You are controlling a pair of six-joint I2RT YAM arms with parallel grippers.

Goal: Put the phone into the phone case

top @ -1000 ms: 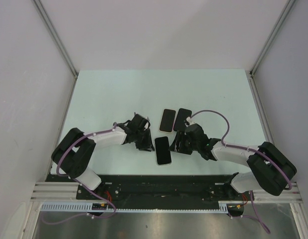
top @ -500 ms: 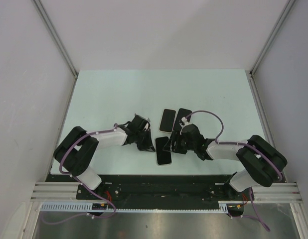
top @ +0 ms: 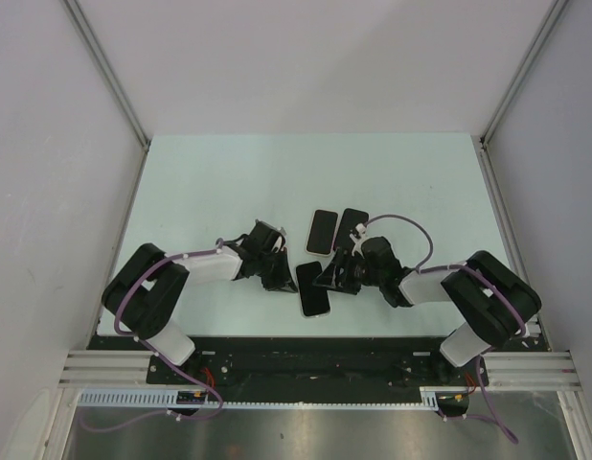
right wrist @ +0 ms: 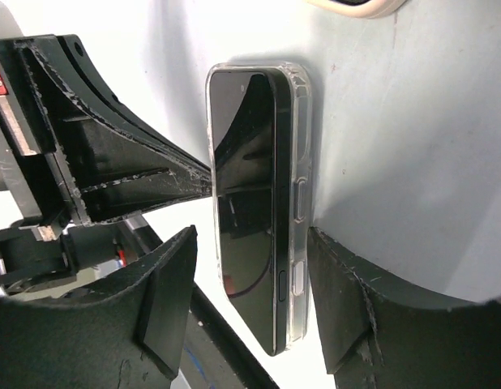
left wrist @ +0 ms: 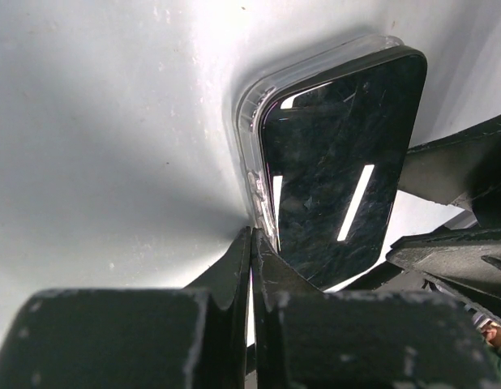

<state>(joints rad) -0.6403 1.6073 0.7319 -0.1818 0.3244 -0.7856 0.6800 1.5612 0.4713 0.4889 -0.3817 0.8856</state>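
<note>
A black phone [top: 313,287] lies screen-up in a clear case [top: 314,313] at the near middle of the table. In the right wrist view the phone [right wrist: 246,203] sits in the case [right wrist: 300,162] with one long edge raised above the rim. My left gripper [top: 284,280] is shut and empty, its tips [left wrist: 252,237] against the case's left edge [left wrist: 249,105] beside the phone [left wrist: 340,154]. My right gripper [top: 327,278] is open, its fingers straddling the phone's near end [right wrist: 259,304]. One finger [right wrist: 348,308] touches the case and the other [right wrist: 165,300] stands apart.
Two more dark phones [top: 322,231] [top: 350,226] lie side by side just behind the cased phone, close to my right wrist. The cream edge of one [right wrist: 356,6] shows in the right wrist view. Grey walls with metal rails enclose the pale table [top: 229,182].
My right gripper has moved left and now straddles the cased phone. My left gripper has stayed pressed against the case's left edge.
</note>
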